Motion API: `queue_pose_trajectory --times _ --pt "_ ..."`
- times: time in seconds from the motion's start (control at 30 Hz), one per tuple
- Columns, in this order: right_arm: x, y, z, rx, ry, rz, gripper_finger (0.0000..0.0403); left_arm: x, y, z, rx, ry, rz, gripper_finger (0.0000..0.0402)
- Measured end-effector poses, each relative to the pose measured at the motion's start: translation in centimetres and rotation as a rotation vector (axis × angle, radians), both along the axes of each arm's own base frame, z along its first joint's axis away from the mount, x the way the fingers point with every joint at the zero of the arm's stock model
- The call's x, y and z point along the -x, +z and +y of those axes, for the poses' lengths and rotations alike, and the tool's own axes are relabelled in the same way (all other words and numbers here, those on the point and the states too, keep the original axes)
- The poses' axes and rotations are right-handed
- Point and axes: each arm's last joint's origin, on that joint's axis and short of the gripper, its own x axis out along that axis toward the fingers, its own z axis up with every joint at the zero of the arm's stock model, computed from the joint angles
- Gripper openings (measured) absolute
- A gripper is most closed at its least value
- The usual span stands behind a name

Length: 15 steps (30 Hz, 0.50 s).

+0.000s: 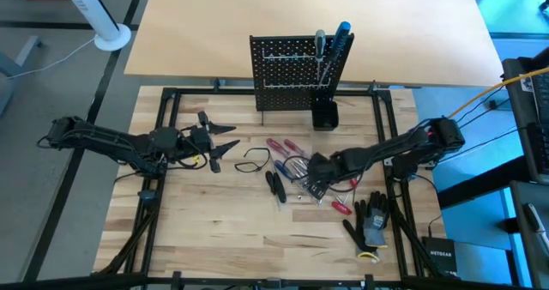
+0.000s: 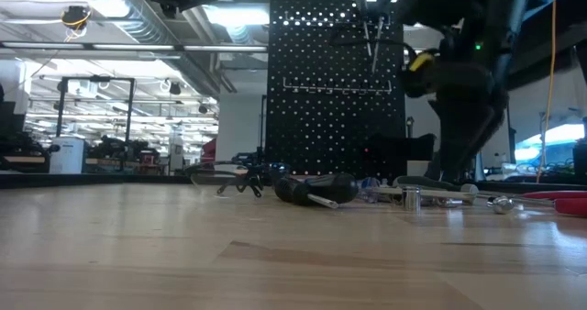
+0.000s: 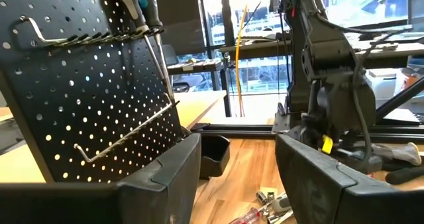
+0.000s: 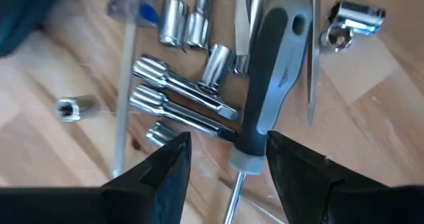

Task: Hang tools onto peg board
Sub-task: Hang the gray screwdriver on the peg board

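Cut off and hidden
The grey-handled screwdriver (image 4: 265, 91) has its shaft cut by the wrist picture's edge; the peg board (image 2: 335, 90) hides its own stand.

bright overhead light falls evenly on the pale wooden table (image 1: 223, 230), with faint shadows. in the low view ceiling lamps shine through the black perforated upright panel (image 2: 335, 90), leaving it silhouetted. the chrome sockets (image 4: 185, 25) glint, slightly blurred.
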Motion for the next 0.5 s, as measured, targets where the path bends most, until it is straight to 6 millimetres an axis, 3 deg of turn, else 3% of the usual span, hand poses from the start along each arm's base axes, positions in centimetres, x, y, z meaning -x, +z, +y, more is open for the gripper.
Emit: queue_pose_trajectory --times 0.23,0.5 --pt "-0.4 -1.4 0.0 0.042 -0.007 0.049 0.0198 0.0 0.0 0.0 0.000 0.000 0.000 0.0184" --pt "-0.5 -1.6 -0.3 0.076 -0.042 0.038 0.0179 0.0 0.0 0.0 0.000 0.000 0.000 0.0184"
